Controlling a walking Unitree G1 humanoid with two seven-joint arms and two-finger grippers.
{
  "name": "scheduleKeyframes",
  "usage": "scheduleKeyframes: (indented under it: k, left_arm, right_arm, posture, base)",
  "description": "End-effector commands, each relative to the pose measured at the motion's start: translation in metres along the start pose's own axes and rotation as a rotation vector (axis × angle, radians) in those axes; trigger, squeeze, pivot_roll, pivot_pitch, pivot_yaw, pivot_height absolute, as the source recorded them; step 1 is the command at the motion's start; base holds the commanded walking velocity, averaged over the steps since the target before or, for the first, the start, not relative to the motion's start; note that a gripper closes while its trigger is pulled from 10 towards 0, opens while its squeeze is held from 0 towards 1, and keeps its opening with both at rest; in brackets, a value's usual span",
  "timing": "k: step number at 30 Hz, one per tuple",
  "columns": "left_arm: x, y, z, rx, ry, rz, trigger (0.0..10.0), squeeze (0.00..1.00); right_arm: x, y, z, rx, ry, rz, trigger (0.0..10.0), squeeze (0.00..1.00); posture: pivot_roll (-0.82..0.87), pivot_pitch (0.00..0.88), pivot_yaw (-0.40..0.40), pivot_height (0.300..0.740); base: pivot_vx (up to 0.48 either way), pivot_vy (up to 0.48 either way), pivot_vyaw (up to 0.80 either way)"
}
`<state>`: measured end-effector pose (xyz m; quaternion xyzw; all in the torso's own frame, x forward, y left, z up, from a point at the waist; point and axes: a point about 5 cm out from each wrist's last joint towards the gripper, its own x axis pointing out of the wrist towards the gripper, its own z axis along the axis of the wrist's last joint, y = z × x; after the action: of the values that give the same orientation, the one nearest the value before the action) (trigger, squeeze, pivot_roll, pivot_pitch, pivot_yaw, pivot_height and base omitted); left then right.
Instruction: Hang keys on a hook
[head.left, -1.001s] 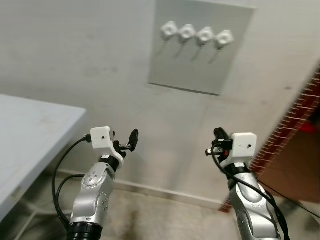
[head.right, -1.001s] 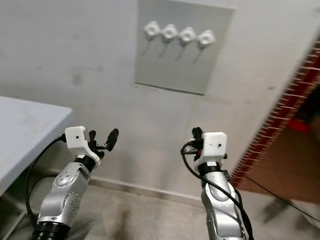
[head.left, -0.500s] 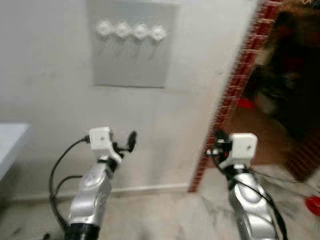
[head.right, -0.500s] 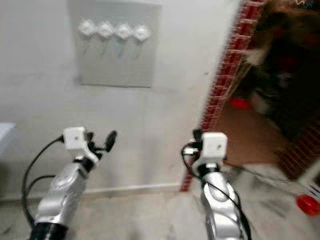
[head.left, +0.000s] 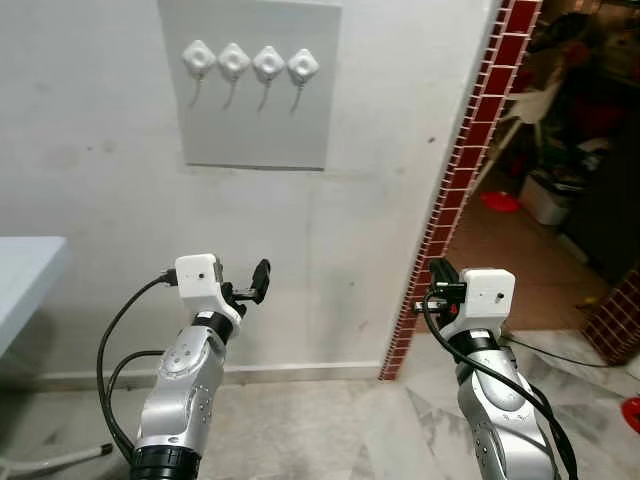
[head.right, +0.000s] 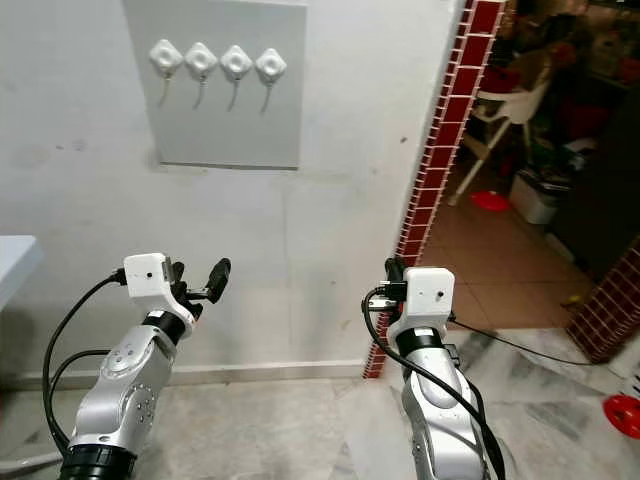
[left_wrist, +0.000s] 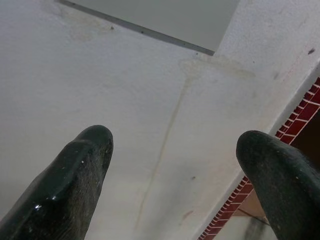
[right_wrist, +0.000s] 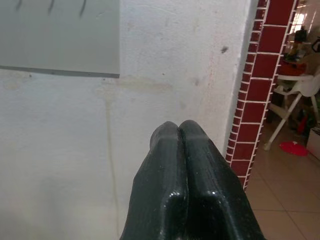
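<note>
Four white hooks sit in a row on a grey panel high on the white wall, above the left arm. My left gripper is raised in front of the wall below the panel; in the left wrist view it stands open with nothing between its fingers. My right gripper is held up at the same height near the red tiled wall edge. Its fingers are pressed together, and it points at the wall beside the panel's lower corner.
A pale table corner juts in at the left. A red tiled strip ends the wall on the right, opening onto a cluttered room with a white chair and a red item on the floor. Marble floor lies below.
The camera has swung to the right: the hook panel has shifted to the upper left, the table has nearly left the picture and the doorway has come in. Both arms keep their pose.
</note>
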<state>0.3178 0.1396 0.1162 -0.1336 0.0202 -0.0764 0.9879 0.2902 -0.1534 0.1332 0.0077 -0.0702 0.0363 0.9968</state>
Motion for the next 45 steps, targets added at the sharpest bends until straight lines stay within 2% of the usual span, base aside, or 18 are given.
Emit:
scheduleKeyframes:
  k: [1,18,23,45]
  left_arm:
    - [0.0018,-0.0030,0.0024,-0.001,-0.002,-0.003,10.0,0.00]
    - [0.0039,-0.0024,0.0051,-0.021,-0.019,0.003,10.0,0.00]
    - [0.0035,-0.0021,0.0063,-0.026,-0.027,0.004,10.0,0.00]
    - [0.0024,-0.0022,0.0062,-0.036,-0.036,0.009,10.0,0.00]
  right_arm:
    - [0.0020,-0.0013,0.0059,-0.005,-0.023,0.000,10.0,0.00]
    - [0.0025,-0.0005,0.0091,-0.008,-0.037,0.018,10.0,0.00]
    - [0.0020,0.0004,0.0119,0.006,-0.052,0.038,10.0,0.00]
    - [0.0012,0.0004,0.0122,0.003,-0.049,0.060,10.0,0.00]
  posture:
    - [0.04,0.000,-0.054,0.740]
    - [0.04,0.000,-0.061,0.740]
    - [0.04,0.000,-0.062,0.740]
    - [0.05,0.000,-0.074,0.740]
  base:
    - [0.000,0.000,0.00]
    - [0.000,0.000,0.00]
    - [0.250,0.000,0.00]
    - [0.277,0.355,0.00]
